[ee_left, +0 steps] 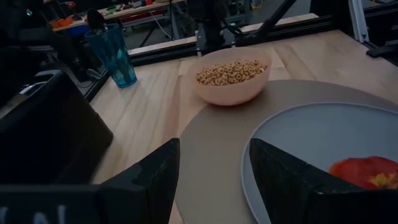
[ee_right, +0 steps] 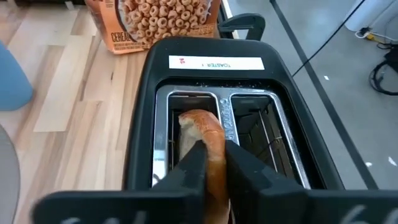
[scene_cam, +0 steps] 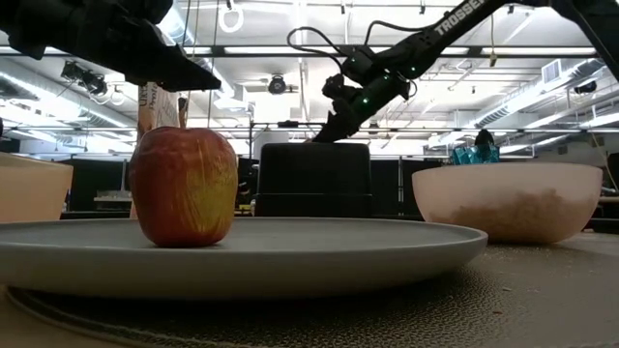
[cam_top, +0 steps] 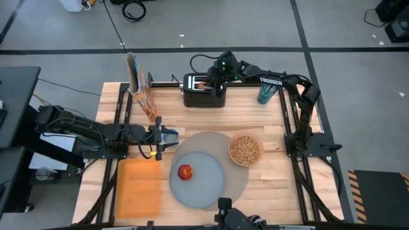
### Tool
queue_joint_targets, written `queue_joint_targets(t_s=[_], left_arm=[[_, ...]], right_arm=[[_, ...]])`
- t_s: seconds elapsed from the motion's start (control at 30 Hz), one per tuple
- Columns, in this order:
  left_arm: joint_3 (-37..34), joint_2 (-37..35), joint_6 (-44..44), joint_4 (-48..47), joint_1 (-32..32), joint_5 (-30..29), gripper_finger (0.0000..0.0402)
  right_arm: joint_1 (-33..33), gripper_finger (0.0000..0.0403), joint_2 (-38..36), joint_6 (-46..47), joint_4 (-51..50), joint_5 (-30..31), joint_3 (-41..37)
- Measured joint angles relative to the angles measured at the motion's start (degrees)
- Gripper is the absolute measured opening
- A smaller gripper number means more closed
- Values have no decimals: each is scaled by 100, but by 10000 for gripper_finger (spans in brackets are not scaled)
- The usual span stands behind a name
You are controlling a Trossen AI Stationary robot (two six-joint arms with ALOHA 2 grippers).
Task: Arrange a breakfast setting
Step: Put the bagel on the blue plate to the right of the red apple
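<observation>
Your right gripper point(ee_right: 213, 163) sits directly above the black two-slot toaster point(cam_top: 204, 91) at the far edge of the wooden counter point(cam_top: 268, 185), its fingers clamped on the golden-brown bagel half point(ee_right: 208, 140), which stands upright in one slot (the slot beside it shows only bare wire guides). An orange cereal box point(ee_right: 163, 20) stands to the left of the toaster.

Your left gripper point(cam_top: 163, 138) hovers at the left rim of the large round grey mat point(cam_top: 235, 185), fingers point(ee_left: 149, 180) apart and holding nothing. The blue-grey round plate point(cam_top: 204, 188) lies on the mat, and the red apple point(cam_top: 185, 171) stands upright on the plate, left of its centre. The translucent pink bowl point(cam_top: 245, 150), filled with ring cereal, rests on the mat's right edge, just beside the plate. The orange rectangular bin stands on the counter, left of the mat. A translucent teal tumbler point(cam_top: 266, 94) stands near the far right corner, well apart from the mat.
</observation>
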Motion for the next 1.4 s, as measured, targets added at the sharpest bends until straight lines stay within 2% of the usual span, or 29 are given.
queue_joint_targets(t_s=[0.07,0.3,0.43,0.7,0.77,0.9,1.0,1.23,1.4], left_arm=[[0,0,-2,-13,0,0,203],[0,0,-5,-19,0,0,203],[0,0,-26,-17,0,1,203],[0,0,-26,-12,0,0,203],[0,0,-26,-12,0,0,203],[0,0,-27,-10,0,0,203],[0,0,-24,19,0,0,203],[0,0,129,64,0,-34,203],[59,-103,171,82,0,-42,203]], right_arm=[[-17,31,0,0,-27,-84,2],[-2,30,-136,0,51,-36,75],[5,28,-416,5,157,-23,372],[172,28,-1134,8,-318,-33,891],[281,28,-1355,115,-404,-224,905],[534,43,-1633,489,-1116,-1056,892],[898,41,-1654,721,-1602,-1228,868],[2021,37,-1488,1164,-1560,-1197,-104],[2622,39,-1339,2155,-342,-1244,-1105]])
